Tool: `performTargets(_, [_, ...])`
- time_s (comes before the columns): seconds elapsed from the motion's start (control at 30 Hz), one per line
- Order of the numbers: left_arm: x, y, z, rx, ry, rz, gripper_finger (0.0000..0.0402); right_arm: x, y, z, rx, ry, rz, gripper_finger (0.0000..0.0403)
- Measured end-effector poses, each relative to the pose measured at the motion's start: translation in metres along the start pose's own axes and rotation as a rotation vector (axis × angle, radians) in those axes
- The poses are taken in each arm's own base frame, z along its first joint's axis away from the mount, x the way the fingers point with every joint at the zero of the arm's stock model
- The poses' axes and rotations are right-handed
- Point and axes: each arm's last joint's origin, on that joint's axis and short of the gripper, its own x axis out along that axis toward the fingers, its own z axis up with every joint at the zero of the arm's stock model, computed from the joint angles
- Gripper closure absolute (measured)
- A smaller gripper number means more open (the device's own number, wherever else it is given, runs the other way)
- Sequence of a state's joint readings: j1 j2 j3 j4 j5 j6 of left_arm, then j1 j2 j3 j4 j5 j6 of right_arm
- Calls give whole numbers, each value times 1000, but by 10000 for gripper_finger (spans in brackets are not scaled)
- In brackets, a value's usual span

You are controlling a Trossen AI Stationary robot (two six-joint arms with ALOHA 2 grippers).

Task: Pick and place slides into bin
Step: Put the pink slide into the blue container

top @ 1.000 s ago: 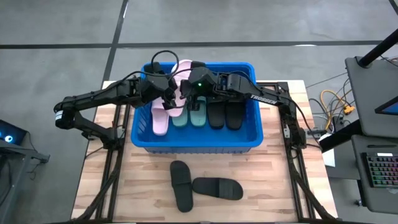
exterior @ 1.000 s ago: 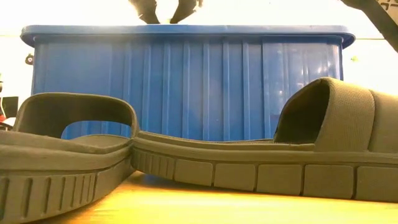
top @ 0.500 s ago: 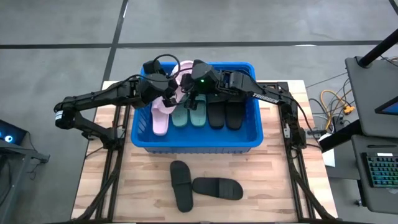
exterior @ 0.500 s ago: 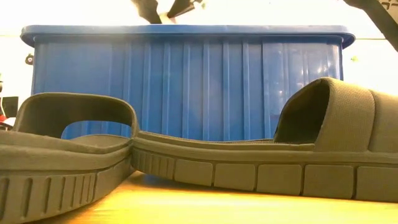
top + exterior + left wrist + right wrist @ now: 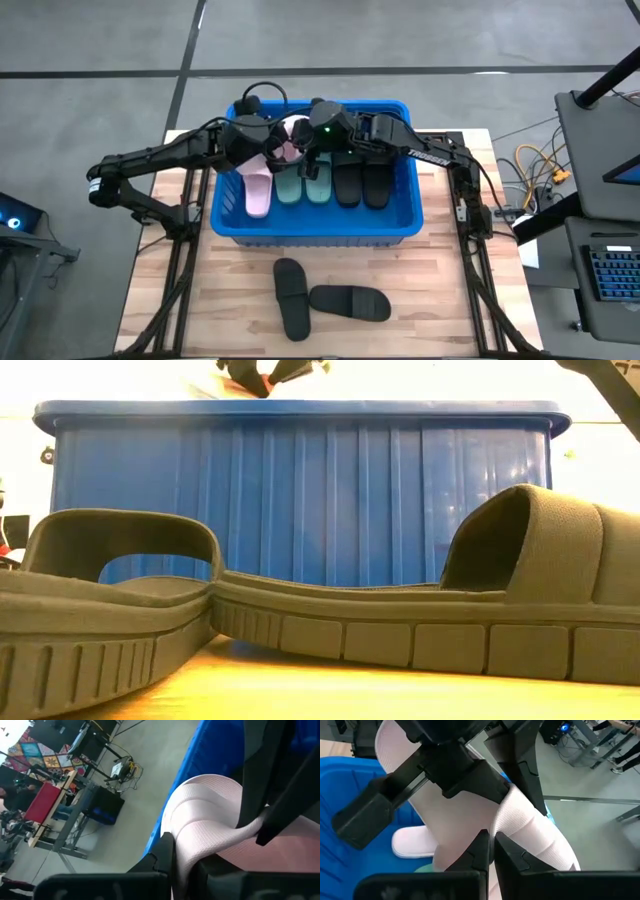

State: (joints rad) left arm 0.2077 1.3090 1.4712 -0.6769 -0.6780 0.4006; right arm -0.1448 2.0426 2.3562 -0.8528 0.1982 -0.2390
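Note:
A pale pink slide (image 5: 291, 130) hangs over the far left part of the blue bin (image 5: 315, 236), with both grippers shut on it. My left gripper (image 5: 273, 152) comes from the table's left and my right gripper (image 5: 305, 150) from the right. Inside the bin lie another pink slide (image 5: 258, 195), two green ones (image 5: 290, 188) (image 5: 318, 185) and two black ones (image 5: 348, 185) (image 5: 378, 183), side by side. Two black slides (image 5: 291, 298) (image 5: 350, 302) lie sole-down on the table in front of the bin. My left gripper pinches the pink slide's ribbed top strap (image 5: 192, 847) between its two fingers, which close on the strap's edge. The slide is lifted clear above the bin. My right gripper pinches the same strap (image 5: 516, 822) between its two fingers, close beside my left gripper's fingers (image 5: 445, 765). How far back the strap reaches does not show.
The bin's thick rim and tall wall (image 5: 300, 490) stand between the held slide and the table's near half. The two black slides (image 5: 100, 610) (image 5: 450, 620) touch end to side near the front edge. Bare wood lies to either side of them.
My left gripper has shut on the pink slide's strap, which my right gripper was holding throughout. Both grippers have barely moved, and the slide has tilted above the bin.

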Motion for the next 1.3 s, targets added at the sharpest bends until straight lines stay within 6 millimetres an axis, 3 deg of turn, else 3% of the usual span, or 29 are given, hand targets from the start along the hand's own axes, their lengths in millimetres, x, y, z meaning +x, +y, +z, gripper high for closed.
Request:
performTargets(0.37, [-1, 1, -2, -25, 21, 40, 400, -3, -6, -1, 84, 6, -22, 380])
performTargets(0.6, [-9, 12, -5, -79, 44, 149, 401, -25, -12, 4, 71, 5, -134, 290])
performTargets(0.83, [-15, 18, -7, -285, 22, 178, 401, -49, -22, 8, 110, -19, -160, 220])
performTargets(1.1, [-28, 31, -5, -527, -70, 194, 402, -87, -31, 22, 179, -170, -133, 216])
performTargets(1.3, [-34, 38, 9, -649, -243, 97, 401, -92, -20, 24, 101, -169, -132, 231])
